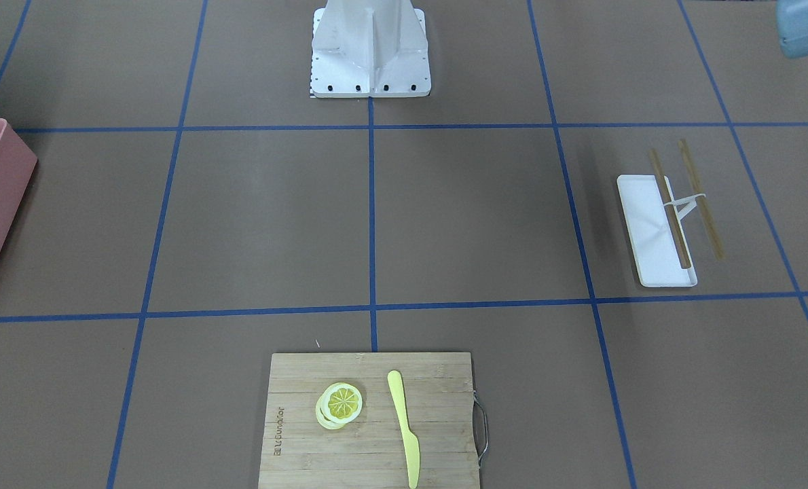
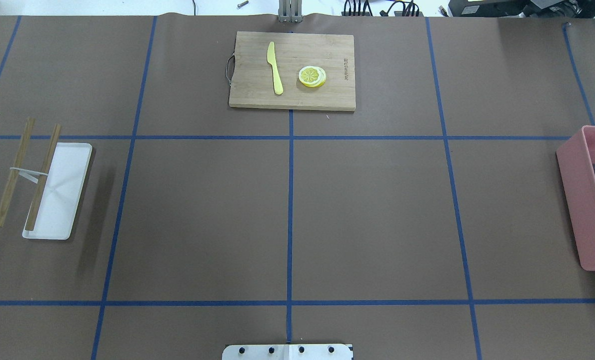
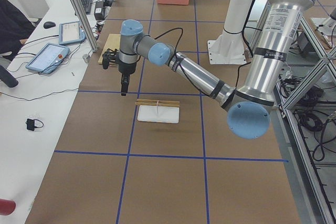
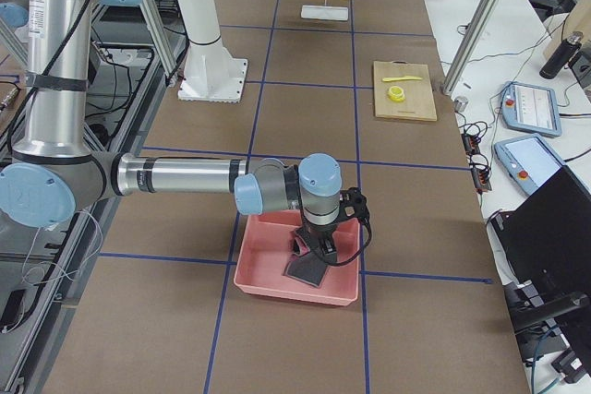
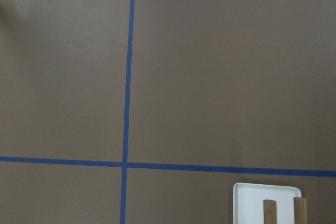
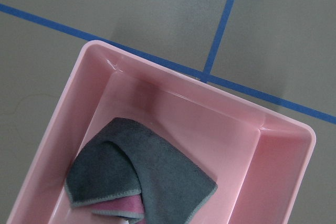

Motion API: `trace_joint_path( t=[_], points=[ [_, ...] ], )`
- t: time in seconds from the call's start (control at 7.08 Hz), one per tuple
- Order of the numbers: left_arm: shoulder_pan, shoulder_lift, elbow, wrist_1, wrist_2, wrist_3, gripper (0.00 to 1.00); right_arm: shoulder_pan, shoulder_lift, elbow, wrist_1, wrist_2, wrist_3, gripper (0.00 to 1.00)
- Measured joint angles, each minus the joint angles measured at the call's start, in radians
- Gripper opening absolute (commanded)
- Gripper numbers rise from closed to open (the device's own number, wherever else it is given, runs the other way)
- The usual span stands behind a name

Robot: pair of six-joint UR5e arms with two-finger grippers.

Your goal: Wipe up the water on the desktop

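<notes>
The desktop point(image 2: 377, 215) is a matte brown top with blue tape lines; I see no clear water on it. A grey cloth with a pink side point(image 6: 136, 174) lies folded in a pink bin point(image 6: 273, 145) at the table's right end point(image 2: 577, 200). My right gripper point(image 4: 319, 244) hangs over that bin just above the cloth point(image 4: 309, 272); I cannot tell whether it is open or shut. My left gripper point(image 3: 123, 85) hovers above the desktop beyond the white tray; I cannot tell its state. No fingers show in either wrist view.
A white tray point(image 2: 62, 200) with two tied brown sticks point(image 2: 12, 172) lies at the left. A bamboo cutting board point(image 2: 292, 97) with a yellow knife point(image 2: 275, 67) and lemon slices point(image 2: 312, 76) sits at the far edge. The robot base point(image 1: 370, 51) stands at the middle of the near edge.
</notes>
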Motion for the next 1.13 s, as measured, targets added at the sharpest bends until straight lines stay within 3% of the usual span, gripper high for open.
trace_joint_path(
  t=[0.42, 0.85, 1.13],
  points=[
    [-0.06, 0.136, 0.039, -0.018, -0.075, 0.089, 0.98, 0.051, 0.115, 0.001, -0.29, 0.054, 0.004, 1.0],
    [-0.092, 0.234, 0.089, -0.054, -0.102, 0.102, 0.98, 0.059, 0.115, -0.005, -0.33, 0.065, 0.004, 1.0],
    [-0.142, 0.28, 0.158, -0.18, -0.159, 0.103, 0.98, 0.059, 0.11, -0.009, -0.331, 0.065, 0.004, 1.0]
  ],
)
